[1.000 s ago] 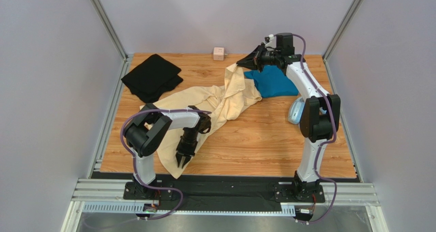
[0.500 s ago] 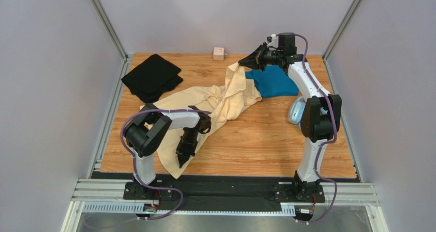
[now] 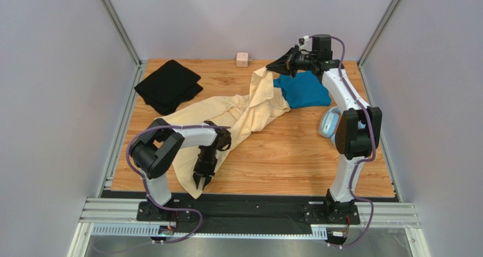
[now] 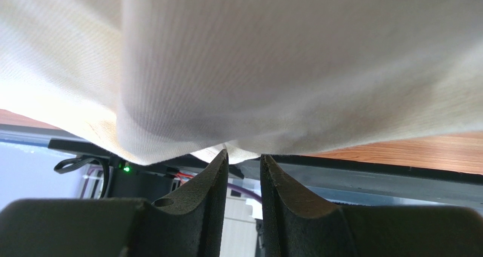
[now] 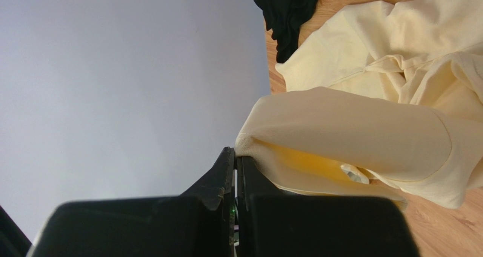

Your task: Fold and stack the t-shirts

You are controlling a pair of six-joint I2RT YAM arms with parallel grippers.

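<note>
The cream-yellow t-shirt is spread across the wooden table. Its far corner is lifted and pinched in the fully closed right gripper. Its near hem is met by the left gripper, whose fingers are narrowly parted with nothing clamped.

If the far corner is pulled further, the unheld near end could be dragged and bunched, or the teal t-shirt just beside it disturbed.

Three t-shirts are counted, the black t-shirt included, along with one pair of light-blue headphones and one pink cube.

White-and-black arms, purple cables
</note>
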